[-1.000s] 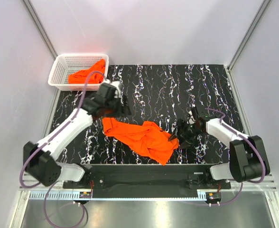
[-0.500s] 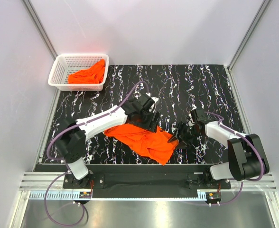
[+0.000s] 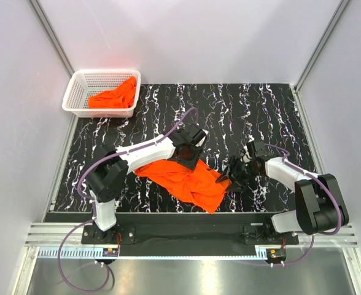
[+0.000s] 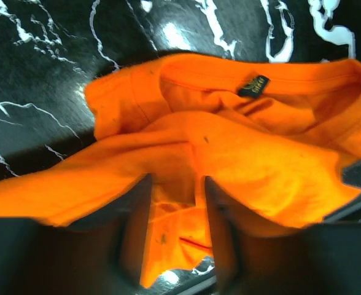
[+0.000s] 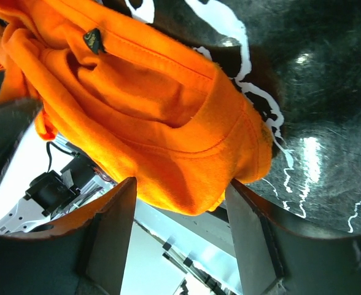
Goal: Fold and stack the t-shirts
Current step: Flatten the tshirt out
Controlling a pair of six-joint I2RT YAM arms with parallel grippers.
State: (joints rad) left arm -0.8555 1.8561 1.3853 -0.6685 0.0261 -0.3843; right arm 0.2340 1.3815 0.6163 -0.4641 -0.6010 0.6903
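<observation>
The shirt point(image 3: 183, 178) lies crumpled on the table point(image 3: 229, 117), near the front. The left gripper point(image 3: 186, 155) has just swung over from the basket point(image 3: 76, 92) to the shirt's neck edge. Its jaws are coming in around a fold, but I cannot tell if they pinch it yet. The right gripper point(image 3: 228, 176) is at the shirt's right edge, with its jaws partly apart. I think both can soon pull the shirt flat. A second shirt point(image 3: 113, 97) waits in the basket.

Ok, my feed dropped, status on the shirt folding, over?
Left gripper and right gripper both astride cloth, grip unconfirmed. Orange t-shirt crumpled, unfolded, front centre. Second t-shirt in white mesh basket, far left, not in the way.
</observation>
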